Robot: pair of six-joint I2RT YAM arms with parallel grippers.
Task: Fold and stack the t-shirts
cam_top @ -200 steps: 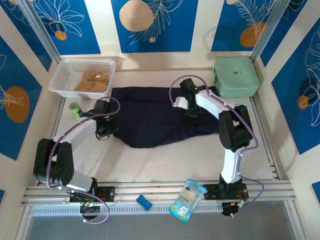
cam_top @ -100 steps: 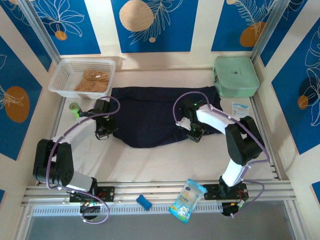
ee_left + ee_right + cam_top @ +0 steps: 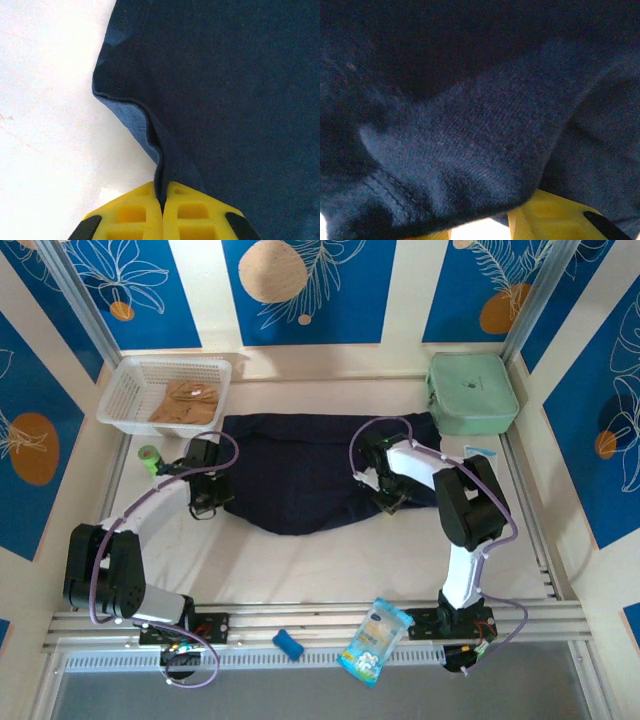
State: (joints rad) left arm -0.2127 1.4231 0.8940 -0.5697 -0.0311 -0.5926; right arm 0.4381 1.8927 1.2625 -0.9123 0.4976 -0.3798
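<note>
White tabletop [image 3: 300, 560], rumpled navy t-shirt [image 3: 290, 475]

A mint-green case [image 3: 472, 392] sits at the counter's [image 3: 330, 560] far right corner and a white basket [image 3: 120, 398] at its far left. A blue block [image 3: 288, 644] and a snack packet [image 3: 375, 640] lie at its near edge.

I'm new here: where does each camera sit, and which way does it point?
Top external: above and behind the arms, looking down at the table; both arms show, bases nearest.
Left wrist: on the left arm, looking along the left gripper, shut on the hem of the navy t-shirt.
Right wrist: on the right arm, close against the cloth; a yellow finger of the right gripper shows.
Shared: all three see that t-shirt.
</note>
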